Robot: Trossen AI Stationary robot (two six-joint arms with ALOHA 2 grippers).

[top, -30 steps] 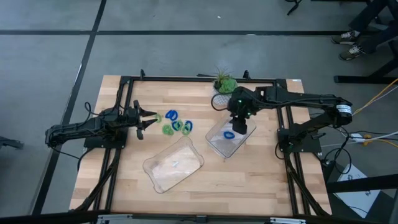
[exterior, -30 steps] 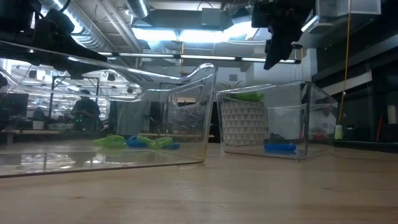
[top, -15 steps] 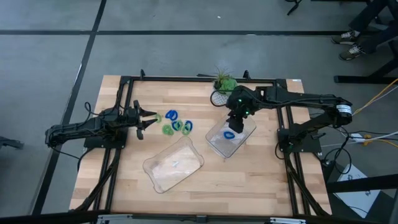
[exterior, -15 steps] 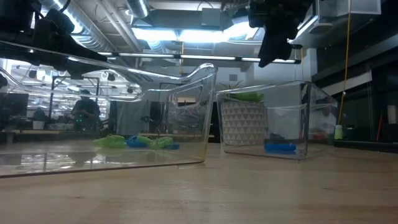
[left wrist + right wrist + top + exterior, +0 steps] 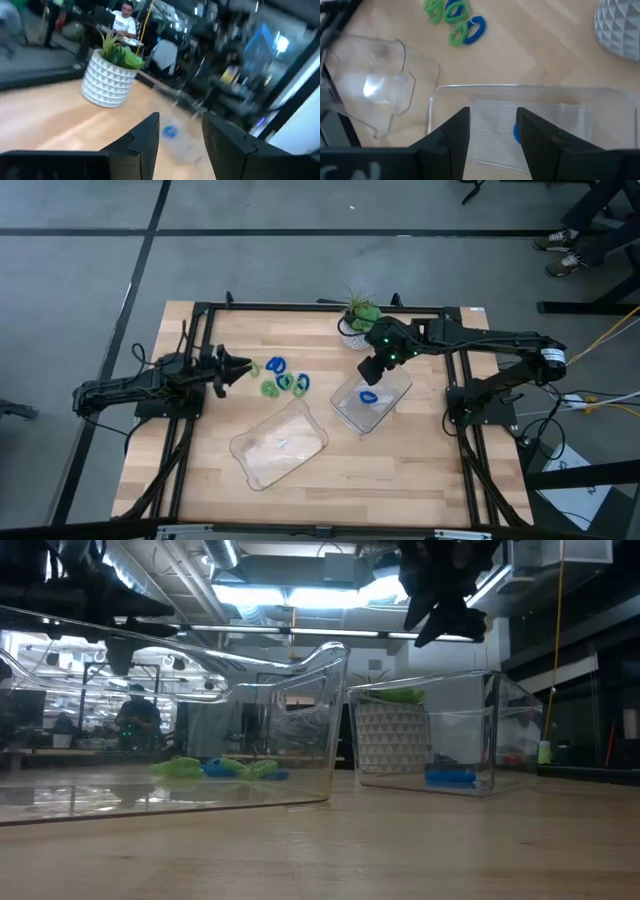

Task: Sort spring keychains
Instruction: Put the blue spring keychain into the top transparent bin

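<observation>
**Right arm above the tray after a drop; left wrist turned toward the loose pile.**
Table (image 5: 200, 480): one. Arms: two. The right gripper (image 5: 368, 370) has turned above the right tray (image 5: 350, 420), its fingers parted and holding nothing, so one placement looks finished. The left gripper (image 5: 238, 365) has rotated beside the pile, its fingers also apart and empty. Clear trays: two; the left tray (image 5: 245, 455) appears to hold nothing. Potted plant (image 5: 360, 315): one. Spring keychains: one blue keychain (image 5: 368, 396) lies in the right tray. About seven remain as a loose pile (image 5: 282, 378) on the table, blue and green mixed; they overlap, so the exact count is uncertain.
</observation>
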